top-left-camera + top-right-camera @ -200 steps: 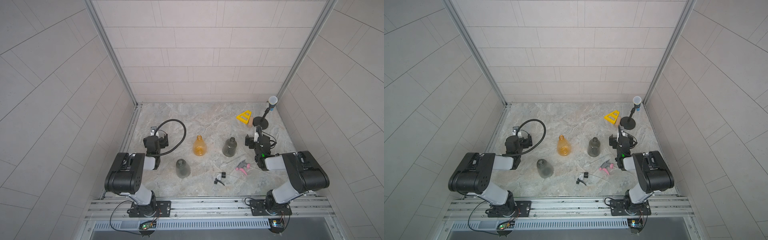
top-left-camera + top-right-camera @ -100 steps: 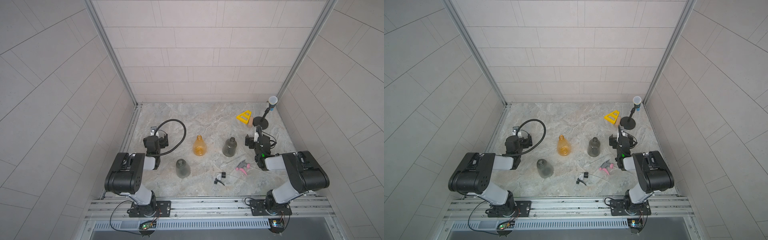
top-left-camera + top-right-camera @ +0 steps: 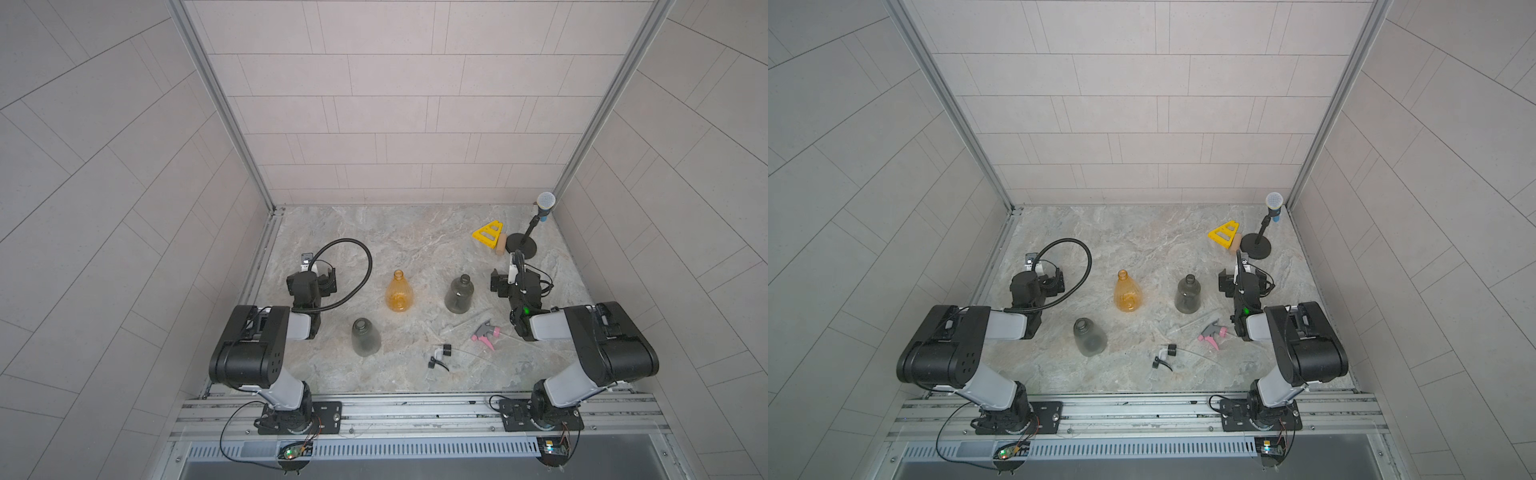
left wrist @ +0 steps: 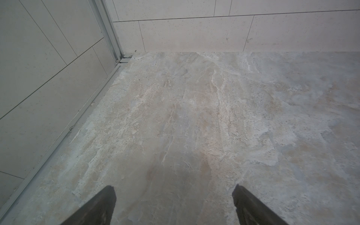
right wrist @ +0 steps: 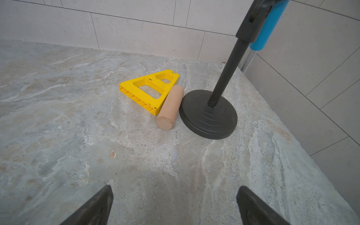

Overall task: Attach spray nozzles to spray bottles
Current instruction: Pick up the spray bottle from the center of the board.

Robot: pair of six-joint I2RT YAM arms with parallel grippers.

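the amber translucent pear-shaped plastic bottle (image 3: 398,291) and smoky grey plastic bottles (image 3: 459,294) stand open-necked on the stone-patterned worktop (image 3: 415,232). the grey-and-pink plastic trigger nozzle (image 3: 485,333) lies loose nearby. left tool (image 4: 174,191) and right tool (image 5: 175,191) are both spread and empty. best to grip the nozzle's collar, dip tube leading.

Upright, uncapped: amber bottle (image 3: 398,293); grey bottle (image 3: 458,295) at its three o'clock; second grey bottle (image 3: 365,337) at seven — nozzles (image 3: 485,332) lie loose toward four-to-five.

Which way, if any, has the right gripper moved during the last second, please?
No: the right gripper stays put, just short of the microphone stand base.
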